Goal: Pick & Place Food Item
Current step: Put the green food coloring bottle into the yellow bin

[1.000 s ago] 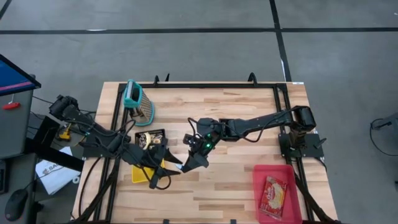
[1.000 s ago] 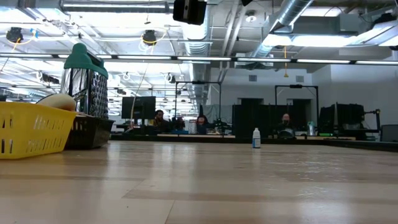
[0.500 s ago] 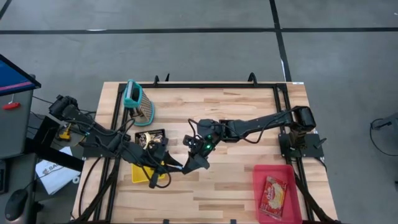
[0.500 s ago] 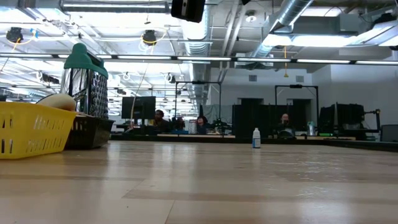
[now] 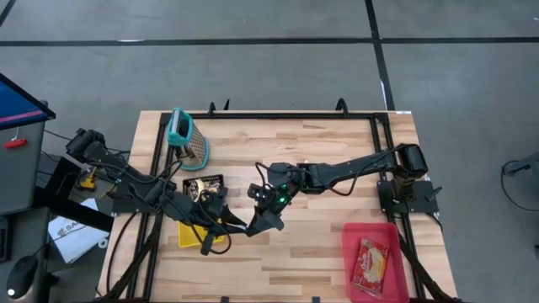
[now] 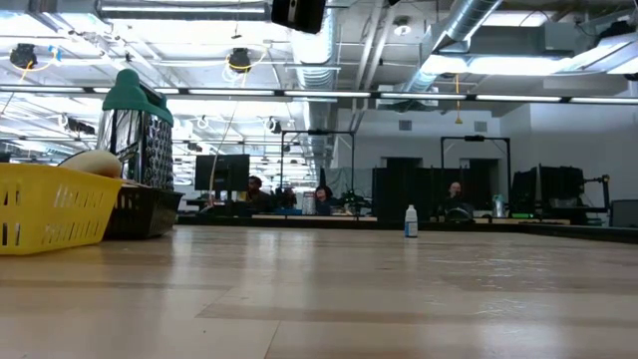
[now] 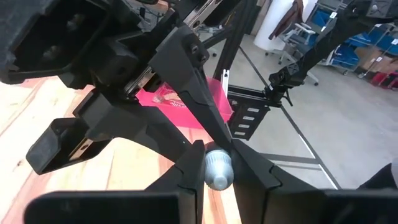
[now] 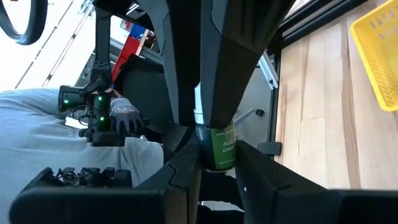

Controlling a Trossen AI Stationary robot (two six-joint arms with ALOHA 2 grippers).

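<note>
- At the upper left of your high view, the grater point(image 5: 187, 140) stood by the table edge. The low view showed it upright behind the yellow basket point(image 6: 50, 205), which held a pale rounded item.
- Left of centre in the high view, your left gripper point(image 5: 238, 225) reached past the yellow basket to the middle of the table. Only its wrist view showed the grip: fingers point(image 7: 191, 171) pinched on the grey cap of a small bottle point(image 7: 217, 172).
- The small bottle hung between the two claws, above the table's middle. From overhead it was a pale speck.
- Your right gripper point(image 5: 252, 227) met the left one tip to tip. Its wrist view showed it clamped on the bottle's green-labelled body.
- At the lower right, the red bin point(image 5: 348, 252) held a packet.
- A second earlier your left claw was spread wider around the cap. The right claw's grip had not changed.
</note>
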